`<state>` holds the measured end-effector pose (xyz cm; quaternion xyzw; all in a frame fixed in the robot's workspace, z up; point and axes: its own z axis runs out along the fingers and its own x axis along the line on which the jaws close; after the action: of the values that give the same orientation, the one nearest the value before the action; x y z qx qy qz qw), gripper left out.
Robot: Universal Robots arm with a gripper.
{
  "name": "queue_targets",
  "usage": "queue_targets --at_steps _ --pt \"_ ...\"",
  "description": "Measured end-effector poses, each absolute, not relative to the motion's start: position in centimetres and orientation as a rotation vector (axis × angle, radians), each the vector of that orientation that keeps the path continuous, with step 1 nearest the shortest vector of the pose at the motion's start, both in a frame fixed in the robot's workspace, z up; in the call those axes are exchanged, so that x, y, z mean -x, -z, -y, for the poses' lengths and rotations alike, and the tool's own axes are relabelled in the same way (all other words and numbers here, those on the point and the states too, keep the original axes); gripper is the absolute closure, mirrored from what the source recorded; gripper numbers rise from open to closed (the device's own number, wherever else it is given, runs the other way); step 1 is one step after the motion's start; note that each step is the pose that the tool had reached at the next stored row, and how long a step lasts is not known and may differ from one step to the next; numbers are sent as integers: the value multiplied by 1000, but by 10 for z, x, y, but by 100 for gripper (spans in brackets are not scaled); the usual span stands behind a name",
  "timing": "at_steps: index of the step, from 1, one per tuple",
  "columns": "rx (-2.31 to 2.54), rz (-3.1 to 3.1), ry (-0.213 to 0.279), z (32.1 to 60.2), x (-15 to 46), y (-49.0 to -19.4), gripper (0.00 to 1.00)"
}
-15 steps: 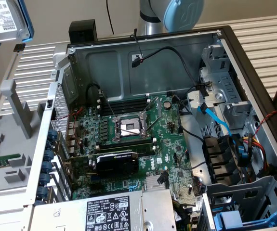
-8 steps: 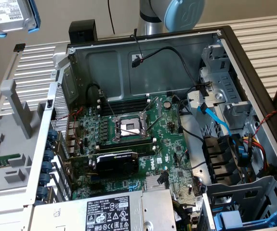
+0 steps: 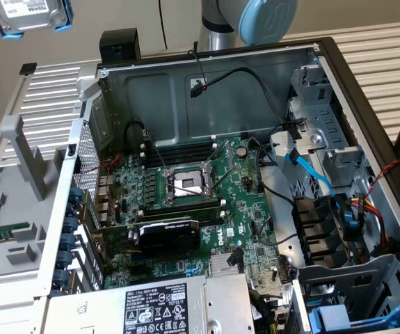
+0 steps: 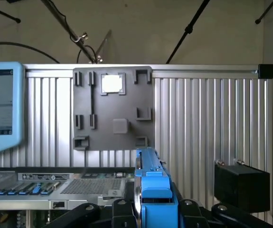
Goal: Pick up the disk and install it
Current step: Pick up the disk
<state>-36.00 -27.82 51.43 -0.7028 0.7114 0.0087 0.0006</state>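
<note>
The gripper [image 4: 153, 211] pinches the disk [image 4: 148, 178] by its blue carrier, which stands on edge between the dark fingers. In the exterior view the disk is in the top left corner, outside the open computer case [image 3: 206, 90]. Behind it is the plain beige wall.
</note>
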Motion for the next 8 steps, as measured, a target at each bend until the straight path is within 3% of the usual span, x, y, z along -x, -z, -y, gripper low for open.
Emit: queue_targets --at_steps 8 --pt "2207 -2234 -28 278 324 -528 63"
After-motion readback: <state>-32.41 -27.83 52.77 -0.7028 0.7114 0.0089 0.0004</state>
